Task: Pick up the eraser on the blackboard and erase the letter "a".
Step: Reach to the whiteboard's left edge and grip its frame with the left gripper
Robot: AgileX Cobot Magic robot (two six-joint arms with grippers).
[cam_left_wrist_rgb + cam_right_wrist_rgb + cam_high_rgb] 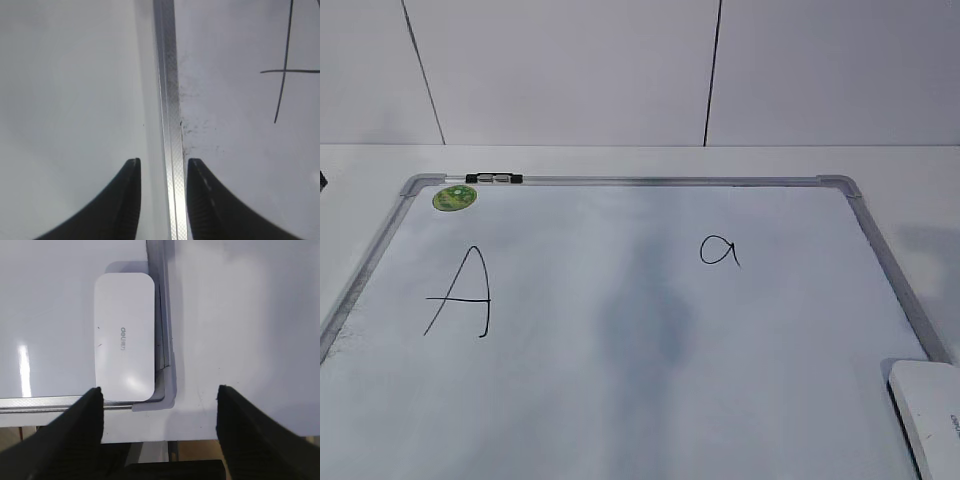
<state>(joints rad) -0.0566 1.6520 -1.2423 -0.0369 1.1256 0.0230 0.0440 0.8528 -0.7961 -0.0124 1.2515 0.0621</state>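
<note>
The blackboard is a white dry-erase board with a silver frame, lying flat on the table. The small letter "a" is written right of the board's middle. The white eraser lies at the board's near right corner; it also shows in the right wrist view, in the frame corner. My right gripper is open and empty, above the table just off that corner. My left gripper is open and empty, above the board's left frame. Neither gripper shows in the exterior view.
A large capital "A" is on the board's left part. A round green sticker and a small black-and-clear marker sit at the far left corner. The table's front edge lies below my right gripper.
</note>
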